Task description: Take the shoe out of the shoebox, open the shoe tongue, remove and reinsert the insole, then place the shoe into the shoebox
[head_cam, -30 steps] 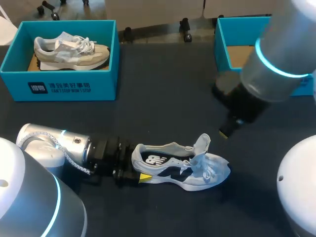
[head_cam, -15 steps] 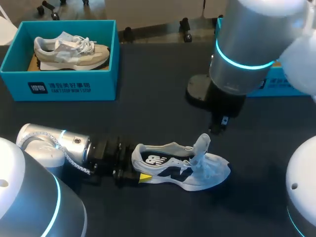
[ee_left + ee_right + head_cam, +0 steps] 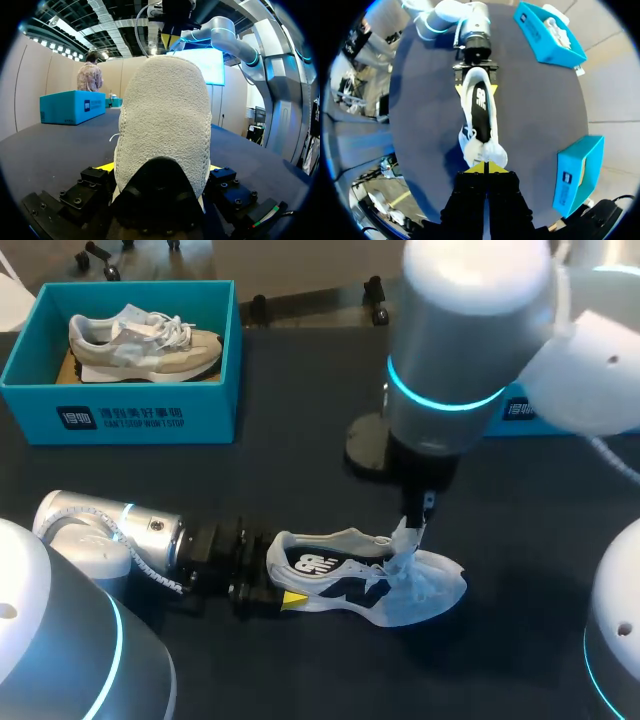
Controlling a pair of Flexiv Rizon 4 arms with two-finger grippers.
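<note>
A light grey and navy shoe (image 3: 350,585) sits upright on the dark table, its tongue (image 3: 408,538) standing up. A black insole (image 3: 315,565) with a white logo shows inside it. My left gripper (image 3: 280,582) is shut on the heel, one yellow-tipped finger on each side; the heel (image 3: 165,125) fills the left wrist view. My right gripper (image 3: 418,522) hangs just above the tongue, fingers shut together with nothing between them. Seen from the right wrist, my right gripper (image 3: 484,167) sits right over the tongue (image 3: 490,150), with the shoe (image 3: 479,107) stretching away to the left gripper (image 3: 475,86).
A blue shoebox (image 3: 120,410) at the back left holds another beige shoe (image 3: 140,340). A second blue shoebox (image 3: 455,320) at the back right is mostly hidden by my right arm; it (image 3: 572,172) looks empty from the wrist.
My right arm has swung in from the right and come down until its shut gripper is just over the tongue. The left arm and the shoe have not moved.
</note>
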